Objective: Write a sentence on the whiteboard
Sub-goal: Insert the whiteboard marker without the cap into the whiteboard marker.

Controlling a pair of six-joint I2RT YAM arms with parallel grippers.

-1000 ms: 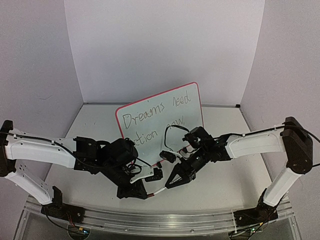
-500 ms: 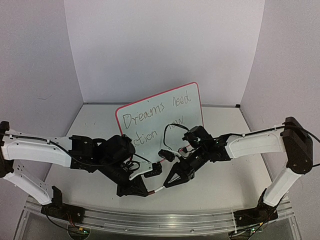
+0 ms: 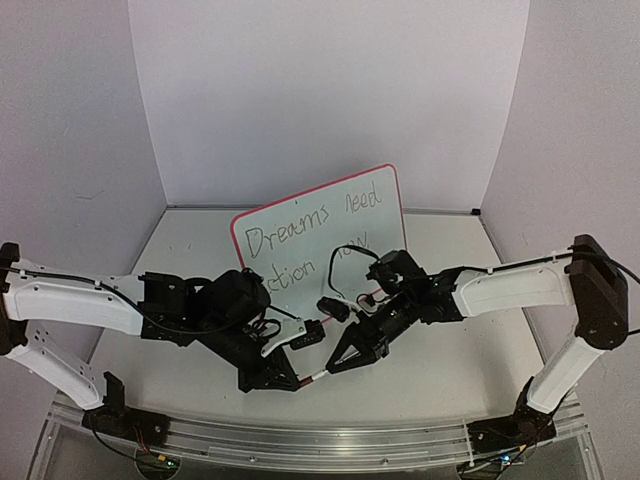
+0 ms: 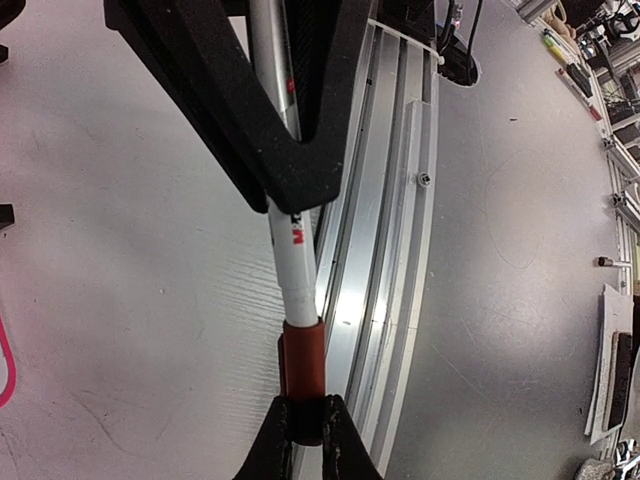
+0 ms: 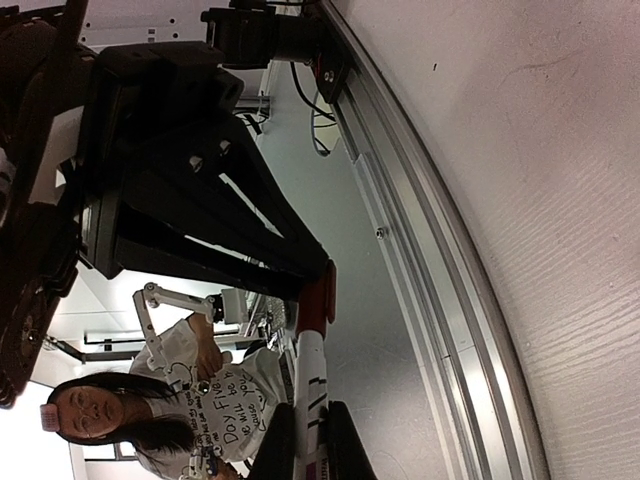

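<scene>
**A:** Surface and room?

**B:** Pale grey wood-grain table. Pale lilac-white walls stand behind and on both sides of the whiteboard. A ribbed aluminium rail runs along the table edge on the whiteboard's near side.

**A:** And the board?

**B:** The small glossy white whiteboard with a thin red frame stands around the middle of the table. Its top edge slants in the top view. The thin dark handwritten sentence on it reads "Dreams need" on line one. Line two shows "ction now".

**A:** Anything blocking it?

**B:** The black wrist of the left arm covers the whiteboard's lower left corner and the start of line two. A black cable loop crosses in front of its lower middle.

**A:** Claws?

**B:** Both are clenched on one white-barrelled marker with a red cap, just in front of the whiteboard. The left claw pinches the red cap. The right claw clamps the white barrel. Can't tell if the marker touches the table.

**A:** Anything else around?

**B:** In the right wrist view, a dark-haired person in a white lettered shirt is past the rail, on the far side from the whiteboard.
</scene>
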